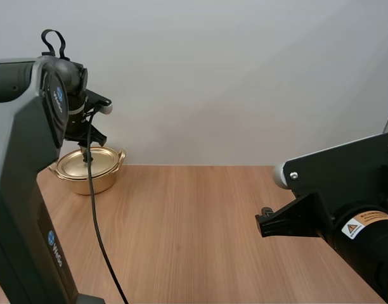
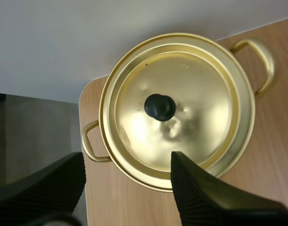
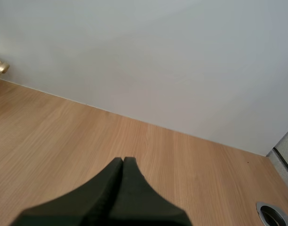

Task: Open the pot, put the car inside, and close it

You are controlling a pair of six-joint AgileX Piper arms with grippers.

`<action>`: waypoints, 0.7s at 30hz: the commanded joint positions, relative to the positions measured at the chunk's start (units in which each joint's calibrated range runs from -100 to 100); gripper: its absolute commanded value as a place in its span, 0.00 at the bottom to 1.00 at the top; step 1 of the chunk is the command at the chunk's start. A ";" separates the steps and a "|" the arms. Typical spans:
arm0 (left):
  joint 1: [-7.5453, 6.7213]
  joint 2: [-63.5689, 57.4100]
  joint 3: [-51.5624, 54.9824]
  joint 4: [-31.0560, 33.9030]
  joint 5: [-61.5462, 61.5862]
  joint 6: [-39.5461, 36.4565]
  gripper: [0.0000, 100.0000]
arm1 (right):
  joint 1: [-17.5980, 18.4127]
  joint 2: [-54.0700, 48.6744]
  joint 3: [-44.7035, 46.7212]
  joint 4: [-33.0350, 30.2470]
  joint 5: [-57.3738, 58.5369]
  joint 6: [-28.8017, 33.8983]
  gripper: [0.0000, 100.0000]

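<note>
the left end effector (image 2: 129, 157) hangs wide open and empty over the round black knob (image 2: 159, 107) of the shiny gold metal lid (image 2: 191, 80). the gold two-handled pot (image 1: 92, 176) sits upper left in the high view, on the wooden counter (image 1: 200, 221). the right end effector (image 3: 124, 162) is closed, empty. opening seems in hand; next likely means lowering squarely to pinch the knob.

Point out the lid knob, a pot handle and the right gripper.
lid knob (image 2: 159, 107), left wrist view, centre of the black knob
pot handle (image 2: 269, 63), left wrist view, outer curve of the loop
right gripper (image 3: 124, 161), right wrist view, tip of the shut wedge
</note>
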State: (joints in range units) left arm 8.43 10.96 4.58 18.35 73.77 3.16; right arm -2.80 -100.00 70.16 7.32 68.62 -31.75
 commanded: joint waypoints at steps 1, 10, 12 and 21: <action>1.17 1.46 -1.49 -7.76 0.41 5.00 0.87 | -0.13 0.00 -0.04 0.06 0.04 0.02 0.00; 2.36 4.97 -6.54 -20.34 3.77 12.63 0.87 | -1.29 0.00 -0.04 0.14 0.04 0.02 0.00; 2.36 6.60 -7.89 -20.48 4.93 12.63 0.86 | -1.66 0.00 -0.04 0.14 0.04 0.02 0.00; 2.36 10.26 -10.98 -21.34 5.09 12.98 0.86 | -3.24 0.00 -0.04 0.83 -0.24 -0.20 0.00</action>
State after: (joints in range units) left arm 10.82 21.02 -6.23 -3.12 78.95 16.12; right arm -5.95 -100.00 70.16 8.08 68.43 -31.81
